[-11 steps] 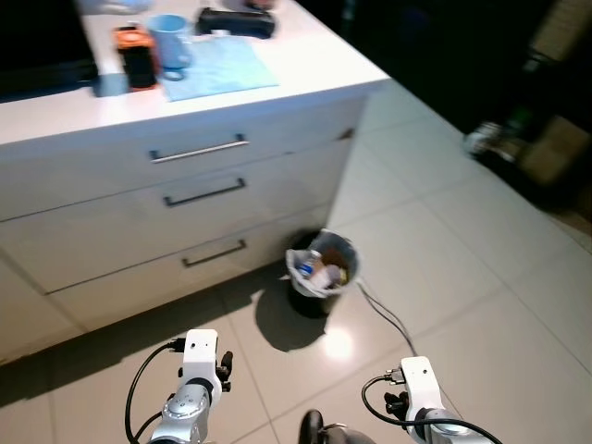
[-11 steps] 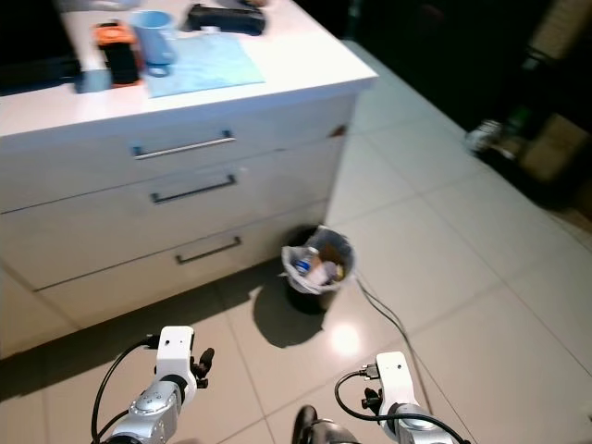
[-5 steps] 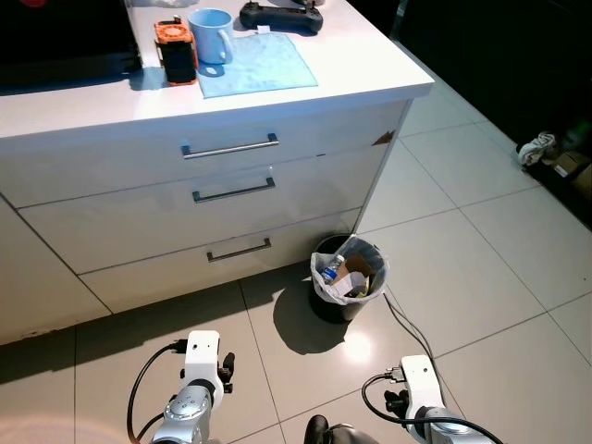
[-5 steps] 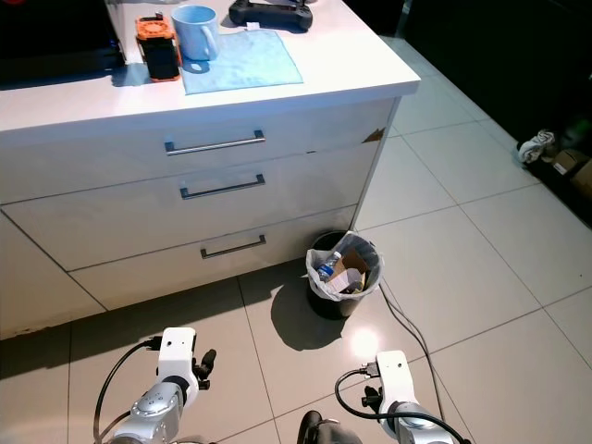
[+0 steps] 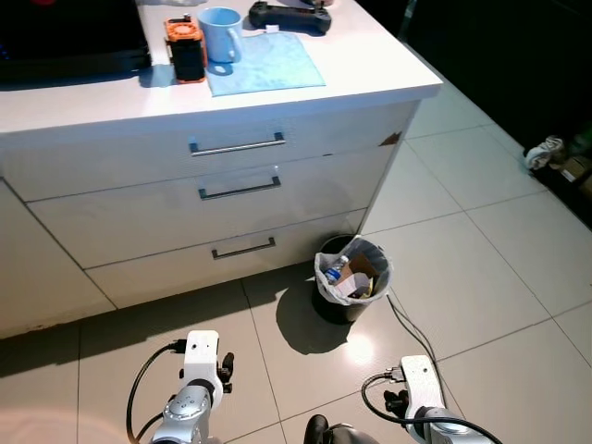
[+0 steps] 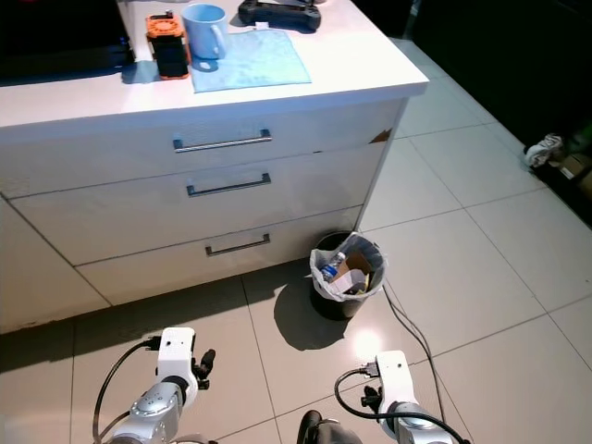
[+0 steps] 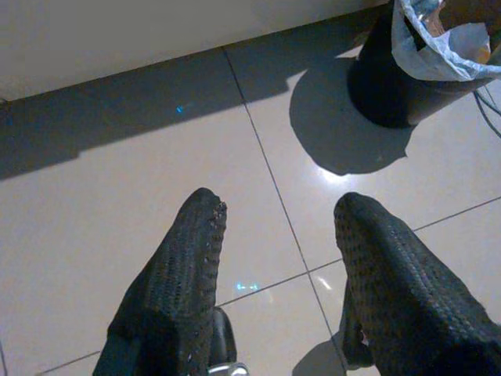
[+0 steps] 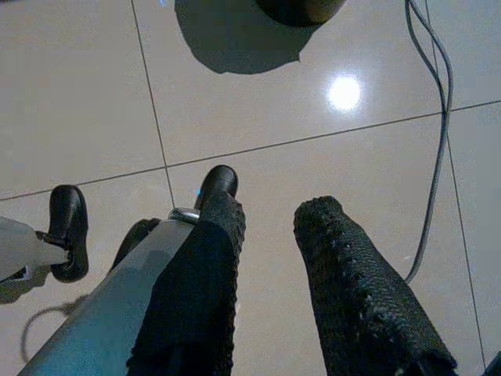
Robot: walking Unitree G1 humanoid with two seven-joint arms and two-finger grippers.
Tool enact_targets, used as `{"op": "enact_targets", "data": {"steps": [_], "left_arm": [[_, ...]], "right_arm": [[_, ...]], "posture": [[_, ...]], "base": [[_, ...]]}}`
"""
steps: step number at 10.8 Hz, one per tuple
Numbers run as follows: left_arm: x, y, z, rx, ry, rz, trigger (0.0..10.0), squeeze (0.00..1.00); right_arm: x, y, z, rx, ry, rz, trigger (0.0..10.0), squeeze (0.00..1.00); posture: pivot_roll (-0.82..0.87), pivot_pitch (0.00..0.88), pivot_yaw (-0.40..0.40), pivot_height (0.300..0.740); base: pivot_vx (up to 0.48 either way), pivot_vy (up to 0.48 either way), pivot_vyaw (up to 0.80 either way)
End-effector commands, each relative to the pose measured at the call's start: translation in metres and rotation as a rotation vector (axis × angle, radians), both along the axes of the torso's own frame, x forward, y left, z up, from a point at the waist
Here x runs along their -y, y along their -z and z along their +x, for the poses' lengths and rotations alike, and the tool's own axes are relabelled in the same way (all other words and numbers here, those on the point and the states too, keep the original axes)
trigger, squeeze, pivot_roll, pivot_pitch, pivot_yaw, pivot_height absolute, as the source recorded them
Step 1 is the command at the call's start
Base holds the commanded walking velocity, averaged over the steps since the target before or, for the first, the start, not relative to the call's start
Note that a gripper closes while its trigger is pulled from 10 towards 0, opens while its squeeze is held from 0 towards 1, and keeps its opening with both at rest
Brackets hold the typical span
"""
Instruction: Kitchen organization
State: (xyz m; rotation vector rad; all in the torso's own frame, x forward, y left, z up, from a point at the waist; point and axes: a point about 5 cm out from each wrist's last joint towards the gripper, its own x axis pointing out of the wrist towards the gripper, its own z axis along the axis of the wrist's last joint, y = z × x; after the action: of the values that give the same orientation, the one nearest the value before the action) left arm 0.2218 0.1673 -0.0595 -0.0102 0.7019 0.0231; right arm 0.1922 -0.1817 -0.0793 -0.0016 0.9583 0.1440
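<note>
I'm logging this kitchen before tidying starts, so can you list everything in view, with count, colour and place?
Counter: one, white, ahead of the robot.
Drawers: three, white with metal handles, stacked in the counter front.
Cloth: one, light blue, flat on the counter.
Mug: one, light blue, at the cloth's left edge.
Orange-and-black device: one, left of the mug.
Black controller: one, behind the cloth.
Bin: one, black with white liner, holding rubbish, on the floor by the counter's corner.
Cable: dark, on the tiles from the bin.
Left gripper: black fingers apart, over tiles.
Right gripper: black fingers apart, over tiles.
</note>
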Motion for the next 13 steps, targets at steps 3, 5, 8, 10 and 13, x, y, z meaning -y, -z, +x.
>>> {"op": "enact_targets", "data": {"steps": [3, 5, 8, 10, 13], "left_arm": [[0.0032, 0.0031, -0.0044, -0.015, 0.003, -0.002, 10.0, 0.0], [0.0035, 0.0043, -0.0062, -0.022, 0.002, -0.001, 10.0, 0.0], [0.0048, 0.0054, -0.0078, -0.028, 0.004, 0.0, 10.0, 0.0], [0.0059, 0.0057, -0.0079, -0.03, 0.01, 0.0, 10.0, 0.0], [0.0057, 0.0046, -0.0058, -0.028, 0.011, 0.002, 10.0, 0.0]], "right_arm": [[0.0034, 0.0016, -0.0043, -0.004, 0.014, 0.004, 10.0, 0.0], [0.0035, 0.0018, -0.0049, -0.004, 0.012, 0.006, 10.0, 0.0], [0.0038, 0.0017, -0.0054, 0.0, -0.001, 0.006, 10.0, 0.0], [0.0036, 0.0015, -0.005, 0.002, -0.016, -0.001, 10.0, 0.0], [0.0032, -0.0004, -0.0013, 0.022, -0.019, -0.009, 10.0, 0.0]], "posture": [[0.09, 0.126, -0.086, 0.74], [0.09, 0.114, -0.084, 0.74], [0.09, 0.088, -0.082, 0.74], [0.08, 0.082, -0.08, 0.74], [0.08, 0.104, -0.083, 0.74]], "base": [[0.0, 0.0, 0.0], [0.0, 0.0, 0.0], [0.0, 0.0, 0.0], [0.0, 0.0, 0.0], [0.0, 0.0, 0.47]]}}
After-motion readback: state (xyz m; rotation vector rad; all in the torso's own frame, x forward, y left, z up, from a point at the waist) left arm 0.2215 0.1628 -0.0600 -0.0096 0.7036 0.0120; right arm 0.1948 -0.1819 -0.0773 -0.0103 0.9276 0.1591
